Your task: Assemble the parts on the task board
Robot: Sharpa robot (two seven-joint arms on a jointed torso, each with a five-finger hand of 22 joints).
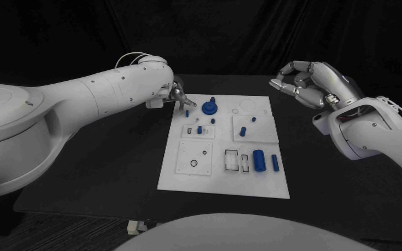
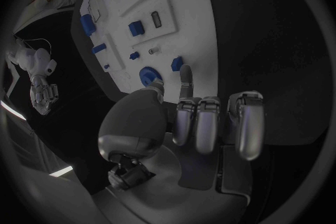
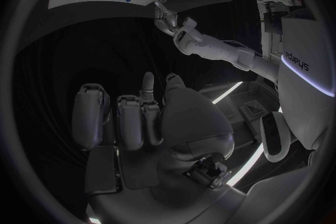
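The white task board (image 1: 225,175) lies in the middle of the black table. My left hand (image 1: 178,96) hovers at its far left corner, holding nothing. One finger (image 2: 185,79) points at a small blue piece (image 2: 177,63) on the board, with the thumb apart from it and the other fingers curled. A round blue part with a knob (image 1: 210,108) stands just beside that hand, also seen as the round part (image 2: 148,75). My right hand (image 1: 307,83) is raised off the board's far right side, its fingers curled in on nothing.
Small blue pegs (image 1: 243,131) stand in the board's middle. Two larger blue cylinders (image 1: 259,161) lie near its right edge, with white recessed plates (image 1: 194,158) to their left. Bare black table (image 1: 109,164) surrounds the board on both sides.
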